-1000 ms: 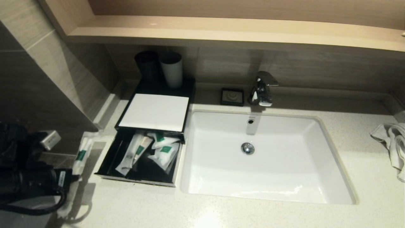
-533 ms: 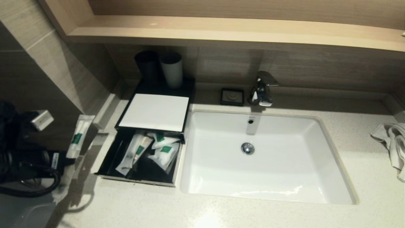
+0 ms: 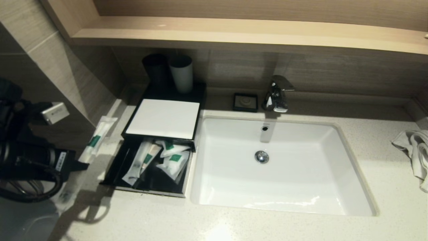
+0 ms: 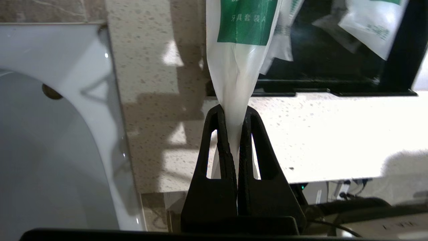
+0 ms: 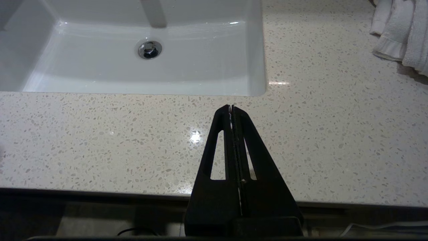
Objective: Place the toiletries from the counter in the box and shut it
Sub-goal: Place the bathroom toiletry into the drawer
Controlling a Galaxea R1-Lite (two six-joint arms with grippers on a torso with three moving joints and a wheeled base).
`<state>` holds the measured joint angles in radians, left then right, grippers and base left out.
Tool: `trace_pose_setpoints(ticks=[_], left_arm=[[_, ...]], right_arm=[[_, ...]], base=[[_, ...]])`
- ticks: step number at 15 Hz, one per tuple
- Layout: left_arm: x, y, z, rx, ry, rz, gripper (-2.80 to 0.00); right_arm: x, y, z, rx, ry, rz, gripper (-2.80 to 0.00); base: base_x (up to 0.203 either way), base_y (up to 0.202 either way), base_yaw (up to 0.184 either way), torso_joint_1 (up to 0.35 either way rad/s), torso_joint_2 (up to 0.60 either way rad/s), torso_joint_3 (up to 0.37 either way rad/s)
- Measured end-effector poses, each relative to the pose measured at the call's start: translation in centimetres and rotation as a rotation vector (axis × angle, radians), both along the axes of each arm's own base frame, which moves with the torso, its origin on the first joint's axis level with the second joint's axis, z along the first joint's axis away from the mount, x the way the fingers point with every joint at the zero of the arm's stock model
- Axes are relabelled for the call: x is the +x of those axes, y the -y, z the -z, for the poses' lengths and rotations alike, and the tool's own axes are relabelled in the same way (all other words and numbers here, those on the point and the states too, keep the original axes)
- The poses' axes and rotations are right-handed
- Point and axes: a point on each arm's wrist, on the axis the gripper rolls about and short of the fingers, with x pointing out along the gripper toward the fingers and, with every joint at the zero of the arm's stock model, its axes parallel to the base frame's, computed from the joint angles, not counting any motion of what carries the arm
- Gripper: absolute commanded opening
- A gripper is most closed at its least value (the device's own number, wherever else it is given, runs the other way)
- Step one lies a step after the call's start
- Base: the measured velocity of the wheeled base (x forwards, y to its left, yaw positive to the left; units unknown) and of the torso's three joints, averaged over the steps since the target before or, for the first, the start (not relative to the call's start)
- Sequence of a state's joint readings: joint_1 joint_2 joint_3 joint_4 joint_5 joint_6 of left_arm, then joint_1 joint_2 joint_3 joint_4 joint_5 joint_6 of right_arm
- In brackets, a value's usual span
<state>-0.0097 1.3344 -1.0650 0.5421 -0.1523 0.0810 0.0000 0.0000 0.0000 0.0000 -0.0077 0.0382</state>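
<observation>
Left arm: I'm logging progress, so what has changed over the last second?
The left gripper, clamped on the toothbrush packet, carried it up and toward the open box drawer. The drawer's packets, the sink, the towel and the shut right gripper stayed put.

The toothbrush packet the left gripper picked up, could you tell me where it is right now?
The toothbrush packet hangs from the left gripper, held up at the head view's left, just beside the open black drawer.
</observation>
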Motion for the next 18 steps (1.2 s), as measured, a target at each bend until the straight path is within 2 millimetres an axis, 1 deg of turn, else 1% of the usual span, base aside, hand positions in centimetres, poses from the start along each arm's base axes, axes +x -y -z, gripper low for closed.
trace_pose_setpoints(ticks=[3, 6, 8, 14, 18], left_arm=[[-0.1, 1.0, -0.8, -0.001, -0.028, 0.046, -2.80], [0.2, 1.8, -1.9, -0.019, -0.045, 0.060, -2.80], [0.5, 2.2, -2.2, -0.025, -0.075, 0.067, -2.80], [2.4, 3.5, -1.1, -0.007, -0.147, 0.064, -2.80], [4.4, 4.3, -0.6, -0.014, -0.183, 0.066, -2.80]], right_arm=[[0.0, 0.0, 0.0, 0.000, 0.000, 0.000, -2.80], [0.0, 0.0, 0.0, 0.000, 0.000, 0.000, -2.80], [0.0, 0.0, 0.0, 0.000, 0.000, 0.000, -2.80], [0.0, 0.0, 0.0, 0.000, 0.000, 0.000, -2.80], [0.0, 0.0, 0.0, 0.000, 0.000, 0.000, -2.80]], base=[[0.000, 0.000, 0.000, 0.000, 0.00, 0.000], [0.000, 0.000, 0.000, 0.000, 0.00, 0.000], [0.000, 0.000, 0.000, 0.000, 0.00, 0.000], [0.000, 0.000, 0.000, 0.000, 0.00, 0.000], [0.000, 0.000, 0.000, 0.000, 0.00, 0.000]])
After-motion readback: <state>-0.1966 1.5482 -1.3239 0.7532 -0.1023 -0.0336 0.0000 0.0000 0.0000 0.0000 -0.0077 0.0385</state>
